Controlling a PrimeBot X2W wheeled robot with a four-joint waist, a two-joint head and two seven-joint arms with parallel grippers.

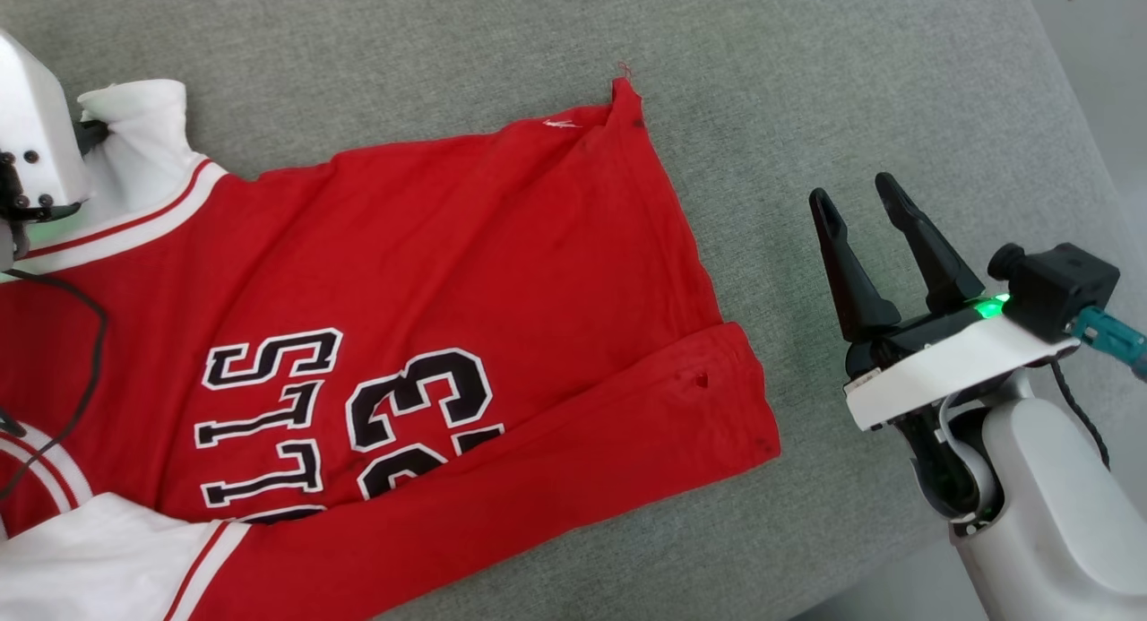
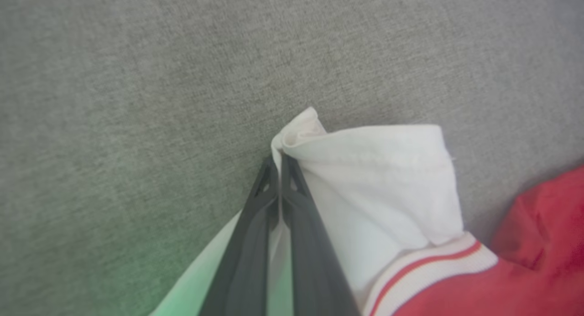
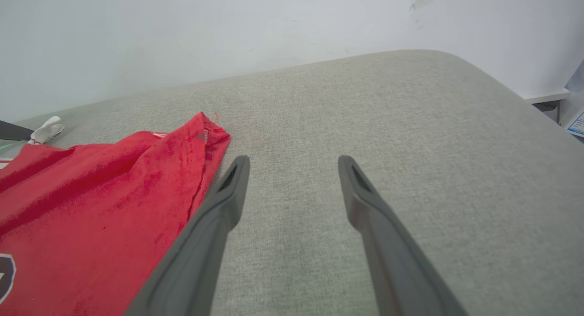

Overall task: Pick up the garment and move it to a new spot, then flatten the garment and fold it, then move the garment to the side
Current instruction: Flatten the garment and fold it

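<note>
The garment (image 1: 448,271) is lying spread, lettered side up, across the grey upholstered surface (image 1: 806,65), with its bottom hem facing the robot's right and its near edge doubled over on itself. The left hand (image 2: 279,163) is clenching the tip of the far white sleeve (image 2: 365,179), its fingers pinched together on a fold of cloth. The right hand (image 1: 853,191) is hovering released beside the hem, touching nothing.

The jersey is looking light, soft and limp (the sleeve is bunching into a peak at the pinch), so it is likely going to sag and drag rather than travel as one flat sheet. The seamed edges are probably offering the firmest purchase: the sleeve cuff, the hem corner (image 1: 623,92) and the striped trim (image 2: 424,266). A single layer of body cloth is likely going to stretch and wrinkle instead.
</note>
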